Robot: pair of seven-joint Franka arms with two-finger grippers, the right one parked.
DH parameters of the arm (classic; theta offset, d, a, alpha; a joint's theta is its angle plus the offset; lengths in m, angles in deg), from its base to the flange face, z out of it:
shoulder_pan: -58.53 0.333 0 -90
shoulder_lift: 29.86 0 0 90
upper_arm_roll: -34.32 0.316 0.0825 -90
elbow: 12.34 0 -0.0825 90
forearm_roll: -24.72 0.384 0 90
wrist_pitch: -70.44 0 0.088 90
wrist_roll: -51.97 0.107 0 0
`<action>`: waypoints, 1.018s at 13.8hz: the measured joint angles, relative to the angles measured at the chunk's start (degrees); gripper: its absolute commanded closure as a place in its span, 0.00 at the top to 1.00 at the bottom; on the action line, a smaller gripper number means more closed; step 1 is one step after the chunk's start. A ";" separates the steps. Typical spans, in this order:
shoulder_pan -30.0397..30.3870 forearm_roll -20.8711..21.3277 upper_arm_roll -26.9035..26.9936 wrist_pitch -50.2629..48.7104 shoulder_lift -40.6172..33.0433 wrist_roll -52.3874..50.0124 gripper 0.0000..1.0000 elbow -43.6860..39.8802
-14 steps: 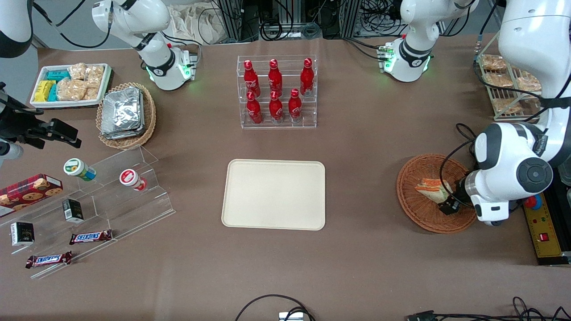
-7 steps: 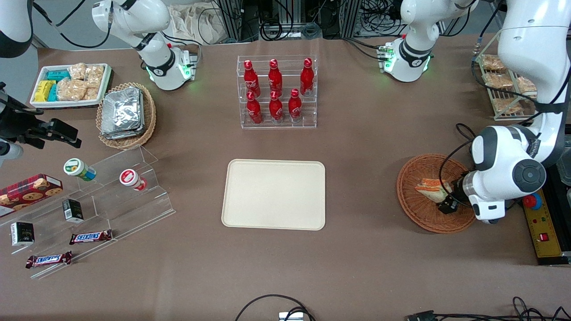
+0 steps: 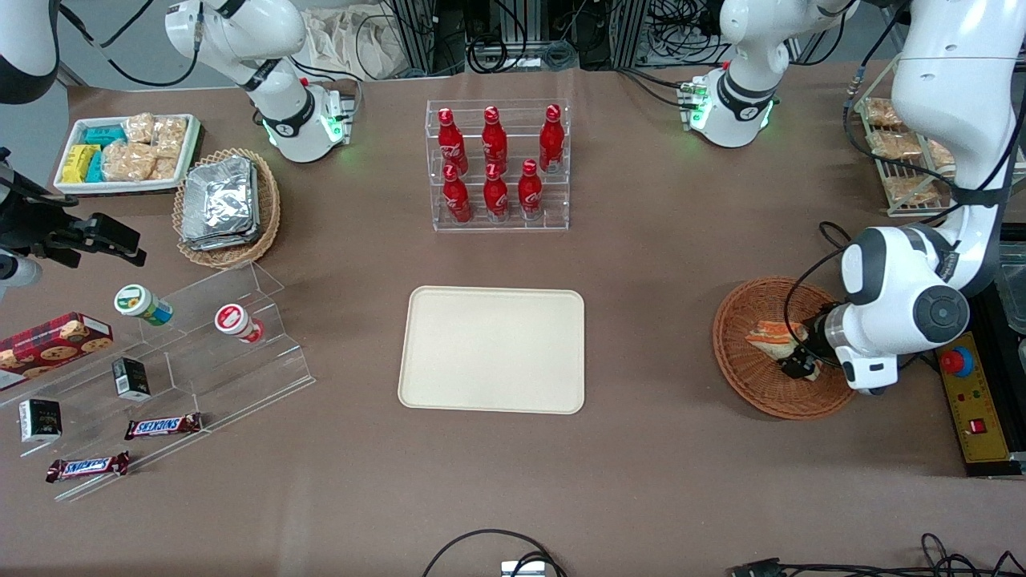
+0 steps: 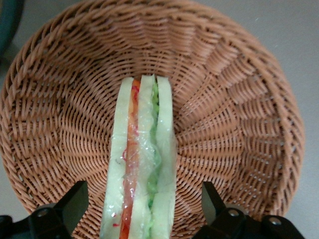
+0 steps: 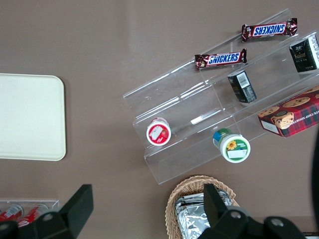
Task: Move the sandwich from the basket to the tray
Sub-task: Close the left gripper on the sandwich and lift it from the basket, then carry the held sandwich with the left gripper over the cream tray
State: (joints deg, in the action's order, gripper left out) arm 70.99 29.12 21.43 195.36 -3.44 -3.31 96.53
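Observation:
The sandwich point(image 3: 769, 337), a pale bread wedge with orange and green layers, lies in the round reddish-brown wicker basket point(image 3: 745, 383) toward the working arm's end of the table. My left gripper point(image 3: 792, 358) is still above the sandwich's wide end. In the left wrist view the sandwich point(image 4: 142, 164) stands on edge on the basket point(image 4: 239, 124) weave, and the gripper point(image 4: 141, 193) is open, one black finger on each side of the bread with a gap on both sides. The cream tray point(image 3: 493, 349) lies flat and bare mid-table, its corner also in the right wrist view point(image 5: 27, 117).
A clear rack of red bottles point(image 3: 497, 164) stands farther from the camera than the tray. A wire rack of packets point(image 3: 902, 152) and a yellow control box point(image 3: 974, 401) flank the working arm. Acrylic steps with snacks point(image 3: 160, 377) and a foil-filled tan basket point(image 3: 227, 207) sit toward the parked arm's end.
The left arm's wrist has shifted a little toward the tray, bringing the gripper further over the sandwich's wide end. The sandwich and basket have not moved.

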 measured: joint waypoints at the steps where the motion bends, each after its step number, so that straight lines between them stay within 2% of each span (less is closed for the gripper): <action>1: 0.00 -0.04 0.00 0.00 0.16 0.00 1.00 0.61; 2: 0.00 -0.05 0.00 0.00 0.35 0.00 0.89 1.01; 3: 0.00 -0.05 0.00 0.01 0.47 0.00 0.68 1.21; 4: 0.00 -0.03 0.00 0.06 0.50 0.00 0.31 1.21; 5: 0.00 0.00 -0.01 0.21 0.47 0.01 0.02 1.13; 10: -0.03 3.18 -0.40 -0.11 -0.58 0.80 0.00 -0.13; 12: -0.14 4.18 -1.05 -4.20 -2.12 2.77 0.00 -2.86; 14: -0.45 4.36 -2.77 -12.17 -3.64 5.48 0.00 -9.02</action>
State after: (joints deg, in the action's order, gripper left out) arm 70.54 33.48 18.66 183.18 -7.08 2.17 87.51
